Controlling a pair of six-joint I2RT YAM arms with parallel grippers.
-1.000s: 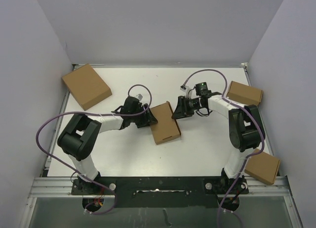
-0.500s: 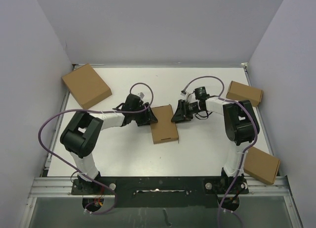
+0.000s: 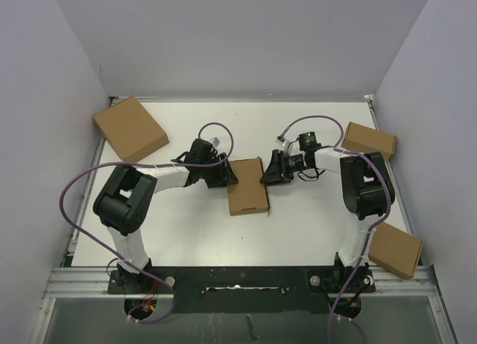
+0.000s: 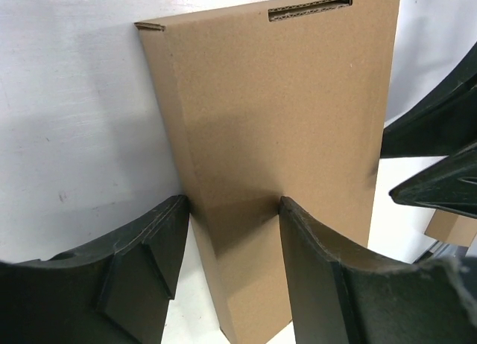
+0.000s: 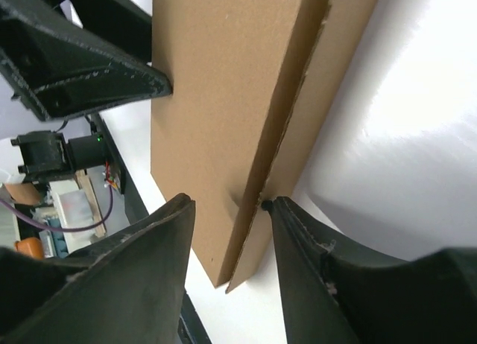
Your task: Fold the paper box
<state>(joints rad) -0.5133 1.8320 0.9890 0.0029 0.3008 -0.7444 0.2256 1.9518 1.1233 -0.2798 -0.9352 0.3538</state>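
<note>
Box (image 3: 247,186) lies on the table (image 3: 186,232) between left gripper (image 3: 223,174) and right gripper (image 3: 267,173) — spare boxes (image 3: 130,129) sit far left, far right, near right.

The left arm (image 3: 125,206) rises from its base at the near edge of the bench (image 3: 298,228), bends at a raised elbow near the left edge, and sends its forearm rightward to the bench's middle. The left tool (image 3: 222,174) points right, held low, its fingers (image 4: 149,262) parted. The right arm (image 3: 365,191) stands by the right edge with its forearm running leftward. The right tool (image 3: 268,170) points left, facing the other tool, near it but apart, and its fingers (image 5: 127,277) are likewise parted. Whether any pad presses on something is hard to tell from the wrist views.
</note>
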